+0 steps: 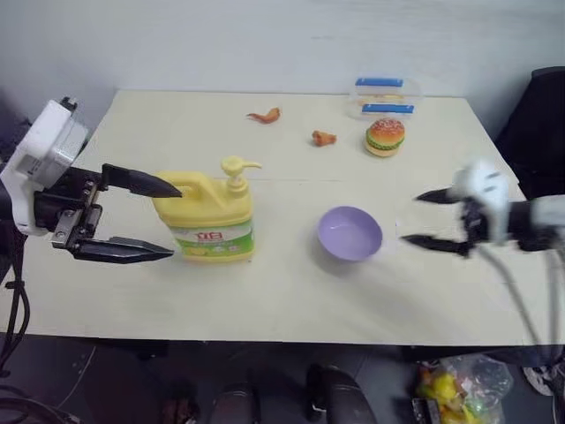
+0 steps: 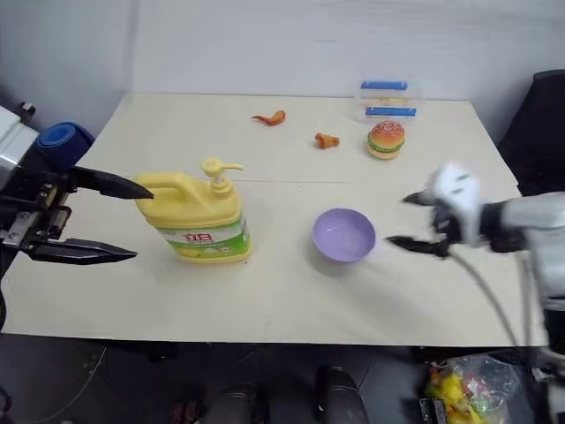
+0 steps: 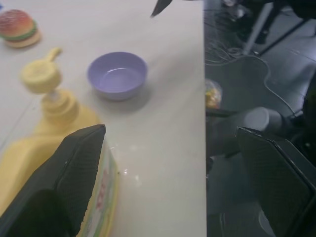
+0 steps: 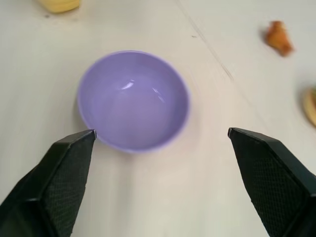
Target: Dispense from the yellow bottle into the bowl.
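Head view: the left pincer hangs spread wide and empty at the handle side of the yellow bottle, one finger level with the handle. The bowl stands right of the bottle on the worktop, apparently with nothing dispensed yet.

Left wrist view: the pump head points toward the bowl.

Right wrist view: the right pincer gapes empty, just short of the bowl, angled down.

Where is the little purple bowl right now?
In the head views, the bowl sits upright on the table, just right of the middle. The yellow bottle stands apart to its left; the open right end effector is to its right.
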### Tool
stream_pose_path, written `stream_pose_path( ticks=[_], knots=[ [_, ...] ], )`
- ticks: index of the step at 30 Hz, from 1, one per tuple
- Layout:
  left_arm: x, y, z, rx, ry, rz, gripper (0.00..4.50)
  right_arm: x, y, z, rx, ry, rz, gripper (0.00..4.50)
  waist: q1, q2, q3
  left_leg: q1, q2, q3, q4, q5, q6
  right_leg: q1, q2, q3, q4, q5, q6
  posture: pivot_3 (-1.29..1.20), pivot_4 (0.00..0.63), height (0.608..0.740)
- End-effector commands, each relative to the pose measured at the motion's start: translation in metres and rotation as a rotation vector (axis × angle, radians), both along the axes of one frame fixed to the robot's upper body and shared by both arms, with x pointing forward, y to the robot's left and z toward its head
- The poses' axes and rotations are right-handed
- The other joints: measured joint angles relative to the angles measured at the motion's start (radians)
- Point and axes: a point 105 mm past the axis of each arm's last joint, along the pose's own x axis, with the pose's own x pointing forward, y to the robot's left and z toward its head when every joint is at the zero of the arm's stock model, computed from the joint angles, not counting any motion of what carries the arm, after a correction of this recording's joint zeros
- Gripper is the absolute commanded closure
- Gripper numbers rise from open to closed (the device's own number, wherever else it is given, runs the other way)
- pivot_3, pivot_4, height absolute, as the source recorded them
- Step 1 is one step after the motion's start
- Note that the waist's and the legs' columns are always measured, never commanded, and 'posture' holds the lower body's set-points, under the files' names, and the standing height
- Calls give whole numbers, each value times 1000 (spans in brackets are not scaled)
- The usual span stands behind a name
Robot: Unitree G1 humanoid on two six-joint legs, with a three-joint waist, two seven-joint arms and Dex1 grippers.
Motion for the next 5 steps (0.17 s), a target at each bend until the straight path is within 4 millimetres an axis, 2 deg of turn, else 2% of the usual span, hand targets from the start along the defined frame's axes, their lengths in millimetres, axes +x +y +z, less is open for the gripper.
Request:
stream_pose_path(
  ticks=[1, 3, 5],
  knots=[
    [-6, 13, 19, -14, -67, 58, 0, -24, -22, 25, 110, 8, -5, 21, -2, 0, 0, 1, 0, 0, 0, 0, 0, 1, 0, 0, -1, 0, 0, 0, 150, 740],
    [-6, 19, 21, -39, -55, 90, 0, -33, -32, 33, 168, 13, -23, 21, -4, 0, 0, 4, 0, 3, -2, 0, 0, 3, 1, 0, -4, 0, 1, 0, 150, 740],
    [-3, 24, 12, -24, -36, 115, 0, -41, -33, 33, 182, 21, -12, 21, -6, 0, 0, 8, 0, 6, -3, 0, 1, 5, 1, 0, -4, 0, 1, 0, 150, 740]
  ],
)
